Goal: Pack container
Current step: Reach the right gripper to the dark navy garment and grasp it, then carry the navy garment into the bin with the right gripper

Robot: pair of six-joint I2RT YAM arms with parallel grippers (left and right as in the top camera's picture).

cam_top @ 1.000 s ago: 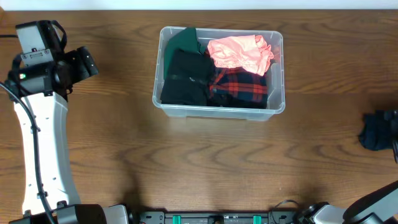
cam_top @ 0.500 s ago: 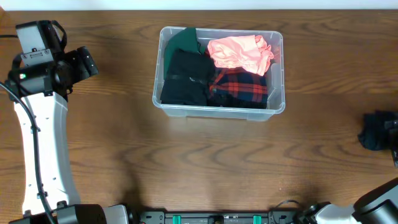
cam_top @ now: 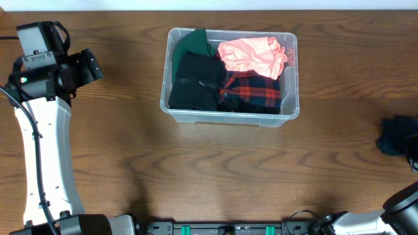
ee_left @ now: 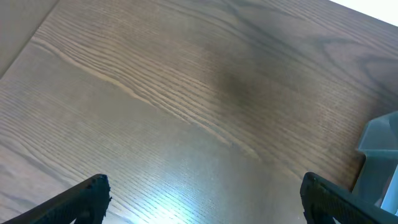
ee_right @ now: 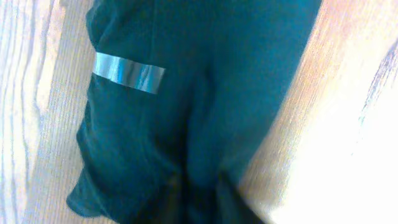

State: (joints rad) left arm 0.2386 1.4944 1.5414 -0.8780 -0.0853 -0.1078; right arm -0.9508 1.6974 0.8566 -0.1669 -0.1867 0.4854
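Container: the clear plastic rectangular bin [cam_top: 228, 116] with rounded corners and a rolled rim sits upright, centred left to right and toward the far side of the brown wood-grain table [cam_top: 326, 183]. It lies between your two arms and well apart from both grippers.
Contents, left half: a dark green cloth [cam_top: 193, 40] fills the back-left corner, with a black folded cloth [cam_top: 192, 83] in front of it.
Contents, right half: a crumpled pink cloth [cam_top: 251, 55] lies at the back-right, up near the rim. A red-and-black plaid cloth [cam_top: 256, 93] lies front-right, its back edge under the pink one.
Left gripper [ee_left: 208, 202]: it hangs over bare wood at the left side of the table, touching nothing. Your left wrist view catches one corner of the bin at its right edge.
Left fingers: the black fingertips [ee_left: 87, 196] stand wide apart, and you see only table between them.
Loose item: a dark teal cloth [cam_top: 394, 137] lies bunched on the table at the far right edge. A short silver strip [ee_right: 129, 71] shows on its surface.
Right gripper [ee_right: 199, 202]: it is down at the teal cloth, which fills most of your right wrist view.
Right fingers: they show only as a dark blur at the bottom edge against the fabric. They are closing on it.
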